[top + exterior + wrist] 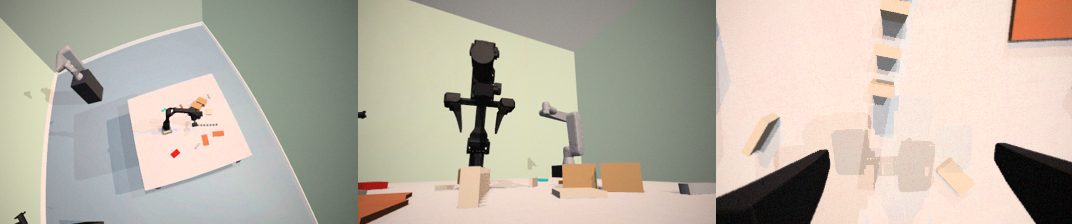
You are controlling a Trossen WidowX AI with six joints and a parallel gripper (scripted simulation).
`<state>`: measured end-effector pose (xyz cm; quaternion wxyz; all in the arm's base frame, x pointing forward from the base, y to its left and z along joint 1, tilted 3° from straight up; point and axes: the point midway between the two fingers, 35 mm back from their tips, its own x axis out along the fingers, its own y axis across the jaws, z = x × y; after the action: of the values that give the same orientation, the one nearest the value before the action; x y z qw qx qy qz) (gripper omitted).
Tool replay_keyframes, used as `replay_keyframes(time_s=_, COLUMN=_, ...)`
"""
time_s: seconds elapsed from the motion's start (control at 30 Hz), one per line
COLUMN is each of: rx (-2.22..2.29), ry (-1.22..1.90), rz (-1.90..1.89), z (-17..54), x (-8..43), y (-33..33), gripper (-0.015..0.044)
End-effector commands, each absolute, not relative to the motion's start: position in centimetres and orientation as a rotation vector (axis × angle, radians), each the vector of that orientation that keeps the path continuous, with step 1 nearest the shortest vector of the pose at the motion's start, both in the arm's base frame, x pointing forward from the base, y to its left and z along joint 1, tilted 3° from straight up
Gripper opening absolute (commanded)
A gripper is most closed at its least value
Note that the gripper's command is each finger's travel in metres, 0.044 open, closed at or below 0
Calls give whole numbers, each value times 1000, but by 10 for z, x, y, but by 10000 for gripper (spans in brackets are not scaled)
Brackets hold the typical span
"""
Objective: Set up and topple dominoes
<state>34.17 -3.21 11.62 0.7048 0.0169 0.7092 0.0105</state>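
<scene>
Black two-finger claw (194, 124) (478, 132) (912, 150) released, empty. Std'g row of thin cream rectangular dominoes (208, 125) (470, 187) (881, 89) upright; loose pcs likely left to add, then push.

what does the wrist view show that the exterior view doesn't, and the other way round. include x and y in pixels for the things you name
Only wrist: bare table gaps between nearby dominoes in the cream standing row (207, 125) (469, 188) (881, 89), seen from above.

Only exterior: the grey robot arm (70, 67) (574, 134), flat red block (175, 153) (373, 185), small cyan piece (163, 109) (542, 179) and tan boxes (201, 101) (621, 176).

Both: part of that row, and the black end effector (194, 124) (478, 132) (912, 150) with its fingers spread wide, holding nothing.
</scene>
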Motion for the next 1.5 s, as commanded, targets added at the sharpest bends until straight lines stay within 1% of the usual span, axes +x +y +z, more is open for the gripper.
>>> replay_keyframes(time_s=0.0, rx=-113, ry=1577, rz=170, z=97, x=315, y=-57, gripper=440)
replay_keyframes(time_s=0.3, rx=-510, ry=1511, rz=572, z=49, x=241, y=-90, gripper=440)
replay_keyframes(time_s=0.6, rx=-518, ry=1509, rz=579, z=46, x=239, y=-94, gripper=440)
replay_keyframes(time_s=0.83, rx=-518, ry=1509, rz=580, z=-15, x=241, y=-88, gripper=440)
replay_keyframes(time_s=1.47, rx=-518, ry=1509, rz=580, z=-32, x=239, y=-90, gripper=440)
